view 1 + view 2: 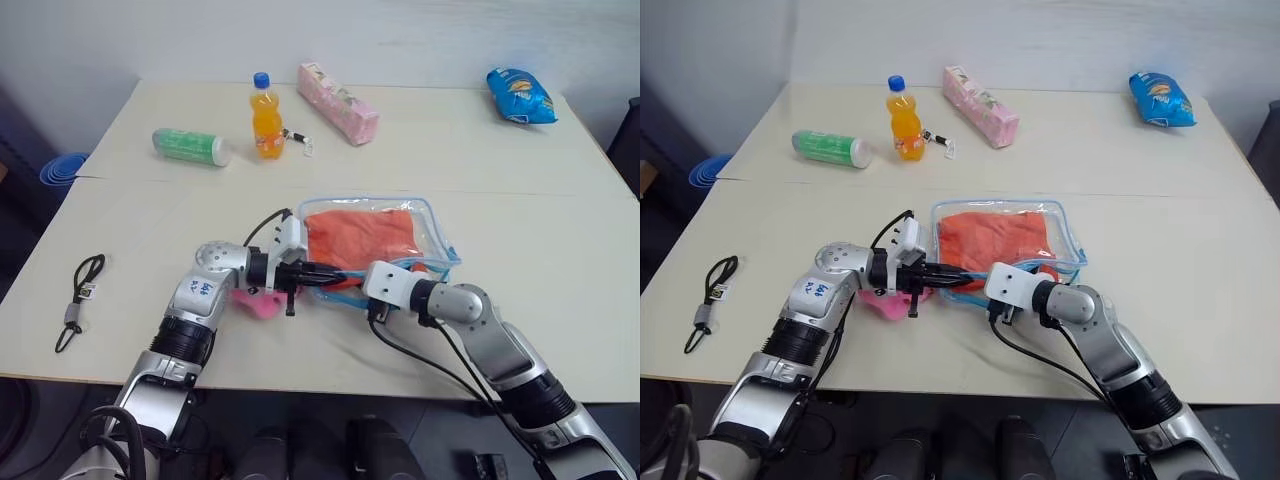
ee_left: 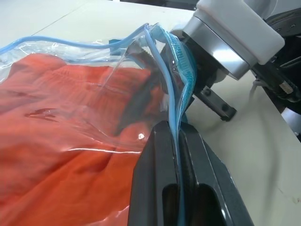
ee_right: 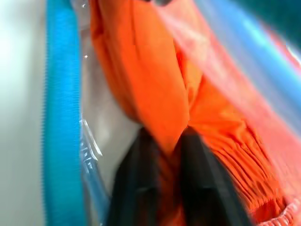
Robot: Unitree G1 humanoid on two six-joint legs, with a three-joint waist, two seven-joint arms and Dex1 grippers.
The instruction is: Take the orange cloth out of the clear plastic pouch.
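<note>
- The pouch point(image 1: 425, 232) lies flat near the middle of the counter point(image 1: 560, 200), toward its near edge, with the cloth point(image 1: 360, 235) inside it — the orange fabric fills most of the pouch.
- The left tool point(image 2: 178, 141) is clenched on the pouch's blue-edged rim at its near-left corner; in the left wrist view the 2 black fingers point(image 2: 155, 169) pinch the blue edging between them and hold that edge lifted off the cloth.
- The right tool point(image 3: 171, 141) reaches into the open mouth of the pouch from the near side, just beside the left tool. In the right wrist view its 2 fingers are closed on a fold of the cloth, with the blue zipper strip point(image 3: 61, 117) running alongside.
- The 2 tools sit close together at the pouch's near edge — the left one pointing across toward the right, the right one angled forward and left.
- A pink plush toy point(image 1: 255, 300) lies under the left wrist, touching the pouch's near-left corner.
- At the far side of the counter stand an orange bottle point(image 1: 265, 120) with a blue cap, upright, a green bottle point(image 1: 190, 146) on its side, a pink packet point(image 1: 338, 103) and, at the far right, a blue snack bag point(image 1: 521, 96).
- A black strap point(image 1: 78, 300) lies near the left edge, well apart from the pouch.
</note>
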